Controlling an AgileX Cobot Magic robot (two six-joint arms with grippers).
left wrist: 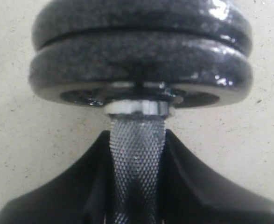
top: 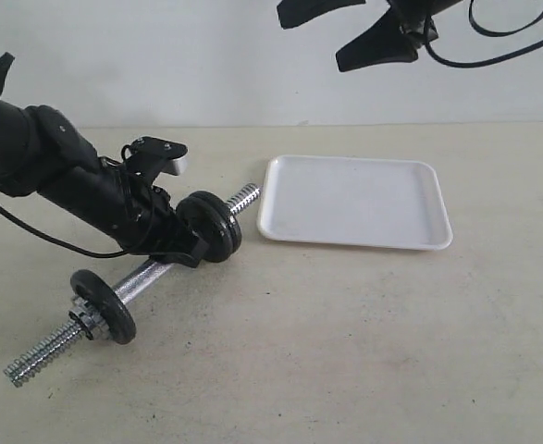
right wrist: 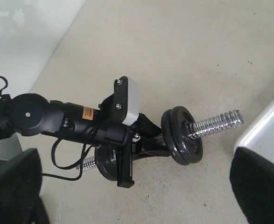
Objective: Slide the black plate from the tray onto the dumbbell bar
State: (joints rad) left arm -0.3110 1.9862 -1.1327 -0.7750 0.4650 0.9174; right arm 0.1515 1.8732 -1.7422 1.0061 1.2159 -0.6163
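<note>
The black plate (top: 223, 225) sits on the dumbbell bar (top: 146, 276), pressed against a second disc (top: 200, 222), though I cannot tell which of the pair is the task's own. The tray (top: 354, 199) just beside the threaded tip holds nothing. The left gripper (top: 191, 253) is clamped on the knurled middle behind the discs, and the right gripper (top: 350, 32) hangs wide open and empty overhead. No collar shows outside the discs, so tilting the bar could let the plate slip off.

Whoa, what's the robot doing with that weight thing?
The left hand grips the dumbbell bar in its middle, right beside two black plates sitting on the bar's end nearest the tray. A third plate sits near the other end. The tray has nothing on it. The right hand hangs open, high up.
</note>
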